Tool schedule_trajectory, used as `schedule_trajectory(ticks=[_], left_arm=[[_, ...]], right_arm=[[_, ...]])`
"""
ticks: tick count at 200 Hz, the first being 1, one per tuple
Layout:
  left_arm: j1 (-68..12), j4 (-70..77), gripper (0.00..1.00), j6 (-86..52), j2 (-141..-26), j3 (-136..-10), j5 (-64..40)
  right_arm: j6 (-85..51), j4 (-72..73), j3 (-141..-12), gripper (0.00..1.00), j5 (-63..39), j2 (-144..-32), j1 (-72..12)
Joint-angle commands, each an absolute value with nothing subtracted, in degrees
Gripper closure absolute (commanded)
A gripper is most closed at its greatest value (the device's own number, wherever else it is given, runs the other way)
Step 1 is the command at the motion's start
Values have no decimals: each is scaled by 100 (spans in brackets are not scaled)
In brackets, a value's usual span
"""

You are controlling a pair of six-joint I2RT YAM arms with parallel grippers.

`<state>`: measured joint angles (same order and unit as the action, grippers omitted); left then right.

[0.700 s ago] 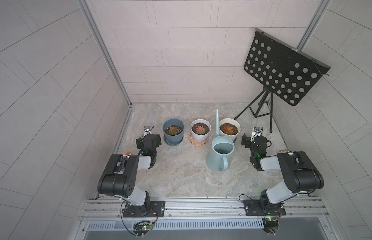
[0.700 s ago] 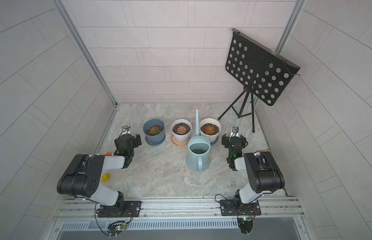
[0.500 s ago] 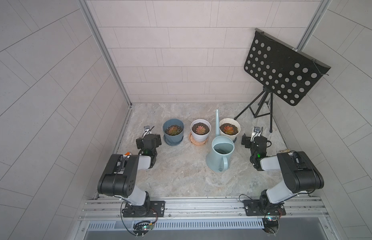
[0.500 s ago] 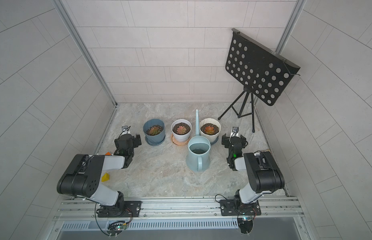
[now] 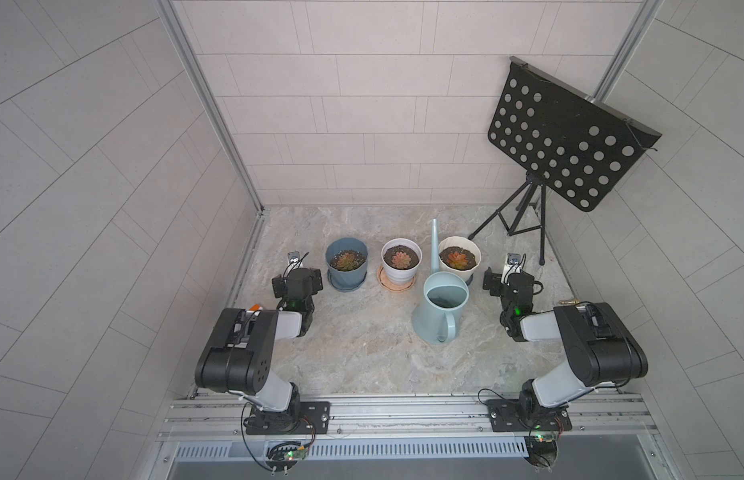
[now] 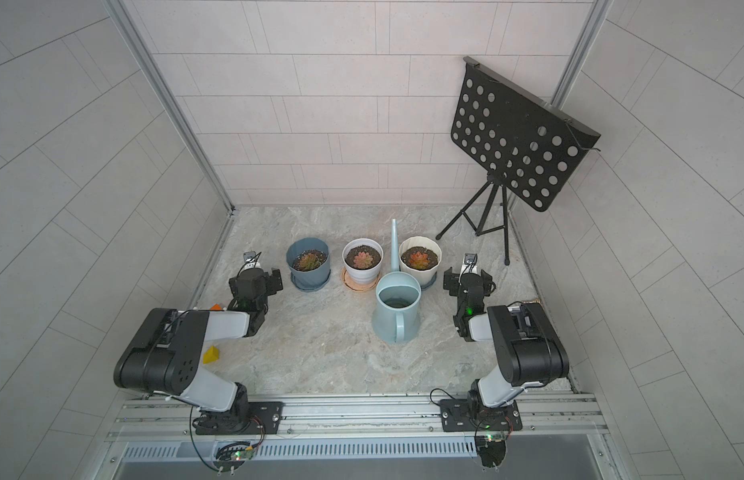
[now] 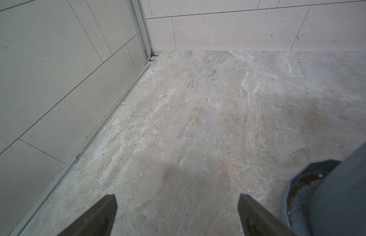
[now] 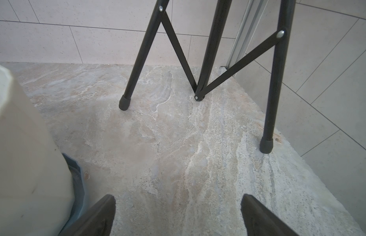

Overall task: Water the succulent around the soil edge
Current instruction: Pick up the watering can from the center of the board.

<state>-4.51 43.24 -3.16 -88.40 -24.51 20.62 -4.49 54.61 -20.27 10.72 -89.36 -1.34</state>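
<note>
Watering not yet begun on the bench (image 5: 362,357).
The watering can (image 5: 441,307) stands upright, handle toward the arms for an easy grasp, spout between the white-pot succulent (image 5: 401,259) and the cream-pot succulent (image 5: 458,258); left gripper (image 7: 176,195) and right gripper (image 8: 177,195) are spread, empty.

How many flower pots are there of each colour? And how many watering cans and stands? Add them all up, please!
Blue pot: 1
White pot: 1
Cream pot: 1
Watering can: 1
Music stand: 1
Total: 5
</note>
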Motion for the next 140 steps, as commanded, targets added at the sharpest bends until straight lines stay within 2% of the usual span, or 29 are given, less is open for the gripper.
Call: schedule_trajectory(ticks=[1, 112, 118, 127, 140], left_arm=[[-409, 4352, 0, -360, -8787, -2480, 2056], [-425, 4413, 0, -314, -8760, -2451, 2061], [-479, 4534, 2, -295, -8704, -2419, 2253], [-632, 4263, 2, -197, -8476, -2574, 2746], [-770, 1926, 3, -473, -7907, -3610, 3206]], right_arm=[[-431, 5421, -2100, 0, 1090, -8965, -140], [-454, 5321, -2145, 0, 1203, -8907, -116], [-466, 4950, -2266, 0, 1515, -8724, -182], [-494, 3490, -2803, 0, 1795, -8262, -253], [-453, 1975, -3780, 0, 1821, -7688, -285]])
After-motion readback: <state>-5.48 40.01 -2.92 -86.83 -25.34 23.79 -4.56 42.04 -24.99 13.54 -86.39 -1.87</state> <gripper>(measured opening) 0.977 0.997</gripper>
